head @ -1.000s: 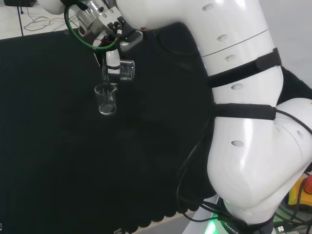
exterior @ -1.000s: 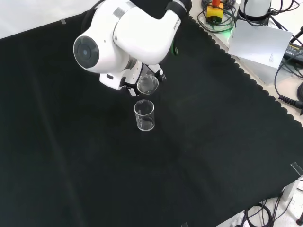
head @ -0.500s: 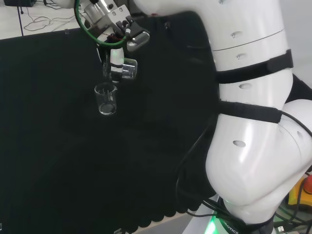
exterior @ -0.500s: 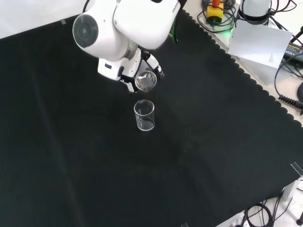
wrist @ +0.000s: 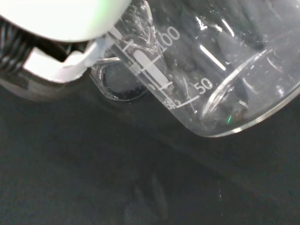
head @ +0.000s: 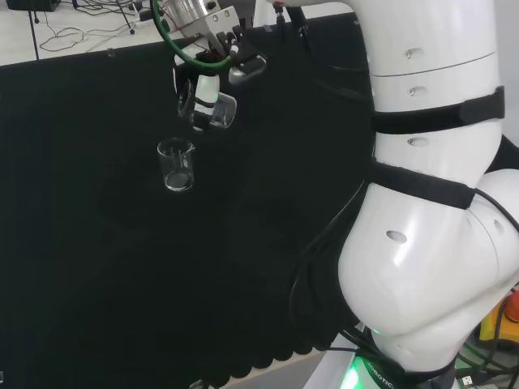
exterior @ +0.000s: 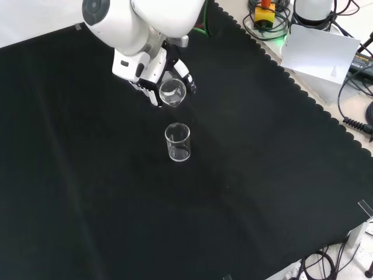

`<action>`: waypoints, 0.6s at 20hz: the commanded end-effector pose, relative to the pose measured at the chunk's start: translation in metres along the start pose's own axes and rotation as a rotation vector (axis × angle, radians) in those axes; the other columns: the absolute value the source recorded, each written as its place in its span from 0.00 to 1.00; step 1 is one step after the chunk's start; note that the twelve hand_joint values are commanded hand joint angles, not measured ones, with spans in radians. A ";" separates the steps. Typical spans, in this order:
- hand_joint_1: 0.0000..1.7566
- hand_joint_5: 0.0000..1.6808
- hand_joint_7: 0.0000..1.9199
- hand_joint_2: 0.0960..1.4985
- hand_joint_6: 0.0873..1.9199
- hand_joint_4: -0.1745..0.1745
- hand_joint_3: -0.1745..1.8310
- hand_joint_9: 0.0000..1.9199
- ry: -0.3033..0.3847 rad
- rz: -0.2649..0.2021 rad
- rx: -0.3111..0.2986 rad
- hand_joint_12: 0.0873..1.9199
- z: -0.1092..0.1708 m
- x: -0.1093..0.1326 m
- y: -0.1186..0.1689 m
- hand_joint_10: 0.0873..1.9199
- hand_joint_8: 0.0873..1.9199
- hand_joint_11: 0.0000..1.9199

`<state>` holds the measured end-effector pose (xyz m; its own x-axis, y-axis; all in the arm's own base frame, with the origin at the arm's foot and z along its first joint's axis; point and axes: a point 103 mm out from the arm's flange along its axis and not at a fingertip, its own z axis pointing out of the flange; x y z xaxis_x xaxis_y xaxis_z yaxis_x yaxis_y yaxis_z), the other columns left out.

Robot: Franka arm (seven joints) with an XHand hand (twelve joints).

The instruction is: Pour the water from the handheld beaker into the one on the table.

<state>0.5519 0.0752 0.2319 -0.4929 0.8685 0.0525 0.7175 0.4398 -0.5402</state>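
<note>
Above the worktop (exterior: 245, 192): hand (exterior: 152, 70) curled round tilted beaker (exterior: 172, 92).
Glass, light, slick, breakable; hold mid-wall. Standing beaker (exterior: 178, 142) tips easily.

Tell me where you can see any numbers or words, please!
On the held beaker, in the hand: white scale marks with numbers beside them, plain in the wrist view.
On the arm base: dark letters, cut off at the edge, not readable.
On the white card: a small mark, too small to read.
On the table beaker: no print that I can make out.
</note>
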 end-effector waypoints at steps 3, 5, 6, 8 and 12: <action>0.64 0.74 0.93 0.32 0.42 1.00 0.54 0.96 0.070 -0.036 -0.101 0.32 0.004 -0.012 -0.002 0.00 0.04 0.73; 0.64 0.74 0.93 0.32 0.42 1.00 0.54 0.96 0.079 -0.042 -0.123 0.32 0.006 -0.015 -0.003 0.00 0.04 0.73; 0.64 0.74 0.93 0.32 0.42 1.00 0.54 0.96 0.086 -0.045 -0.132 0.32 0.007 -0.017 -0.003 0.00 0.05 0.73; 0.64 0.74 0.93 0.32 0.42 1.00 0.54 0.96 0.100 -0.046 -0.142 0.32 0.010 -0.021 -0.003 0.00 0.05 0.73; 0.64 0.74 0.93 0.32 0.42 1.00 0.54 0.96 0.132 -0.045 -0.162 0.32 0.017 -0.031 -0.003 0.00 0.05 0.73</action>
